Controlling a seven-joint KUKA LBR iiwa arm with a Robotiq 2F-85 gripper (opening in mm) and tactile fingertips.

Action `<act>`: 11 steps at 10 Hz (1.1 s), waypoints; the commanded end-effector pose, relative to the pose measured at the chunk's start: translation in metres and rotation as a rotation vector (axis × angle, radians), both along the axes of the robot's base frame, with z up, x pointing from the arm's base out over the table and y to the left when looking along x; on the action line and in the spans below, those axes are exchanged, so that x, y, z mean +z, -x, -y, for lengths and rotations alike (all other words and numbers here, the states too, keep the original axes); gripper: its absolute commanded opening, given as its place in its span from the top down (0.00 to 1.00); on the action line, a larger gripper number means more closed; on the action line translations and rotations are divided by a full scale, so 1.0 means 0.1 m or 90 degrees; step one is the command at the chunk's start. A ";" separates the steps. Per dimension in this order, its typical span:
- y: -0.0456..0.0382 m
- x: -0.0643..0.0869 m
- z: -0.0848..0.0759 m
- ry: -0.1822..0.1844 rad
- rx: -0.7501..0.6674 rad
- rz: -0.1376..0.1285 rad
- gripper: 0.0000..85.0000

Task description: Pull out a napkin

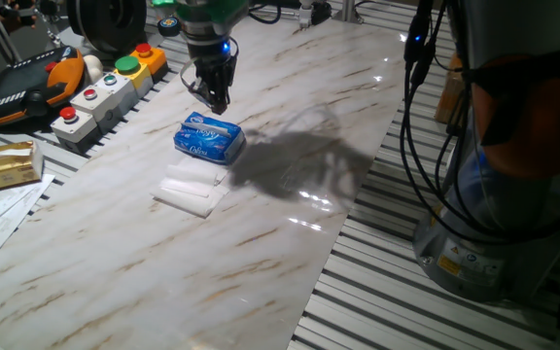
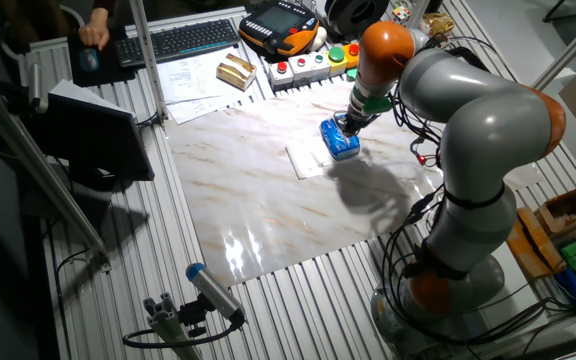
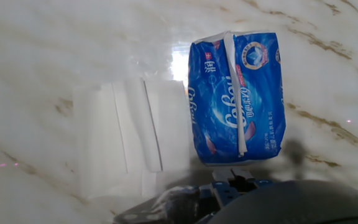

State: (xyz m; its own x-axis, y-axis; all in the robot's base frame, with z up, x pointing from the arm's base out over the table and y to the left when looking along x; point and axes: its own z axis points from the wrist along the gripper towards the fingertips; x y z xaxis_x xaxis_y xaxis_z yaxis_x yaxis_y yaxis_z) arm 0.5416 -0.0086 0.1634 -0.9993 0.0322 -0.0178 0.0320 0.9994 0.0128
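The napkin (image 3: 132,134) lies flat on the marble-patterned table (image 1: 290,126), a thin white sheet with soft fold lines running along its length, edges slightly uneven. It lies directly against the long side of the blue tissue pack (image 3: 238,99), on the far side of the pack from the gripper (image 1: 212,92) in one fixed view, and just above and to the left of the fingers in the hand view. In the other fixed view the napkin (image 2: 308,158) shows as a pale rectangle beside the pack (image 2: 340,140).

The gripper hangs above the pack's far end, touching nothing and holding nothing; its fingers look close together (whether fully closed I cannot tell, since the hand view shows only a dark blur at its lower edge).

The pack is glossy crinkled plastic with white lettering and a white seam down its middle. The tabletop is smooth and reflective, with brown veins.
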 end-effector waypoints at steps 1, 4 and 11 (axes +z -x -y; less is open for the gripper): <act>-0.013 -0.02 0.00 0.001 -0.002 0.000 0.99; -0.050 -0.03 0.00 0.003 -0.004 0.002 0.99; -0.167 0.00 0.01 0.003 -0.004 0.013 0.99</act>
State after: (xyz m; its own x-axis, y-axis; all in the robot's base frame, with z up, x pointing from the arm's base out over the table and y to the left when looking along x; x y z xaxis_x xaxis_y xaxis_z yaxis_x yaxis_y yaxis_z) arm 0.5583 -0.0100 0.1636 -0.9986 0.0374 -0.0384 0.0370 0.9993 0.0103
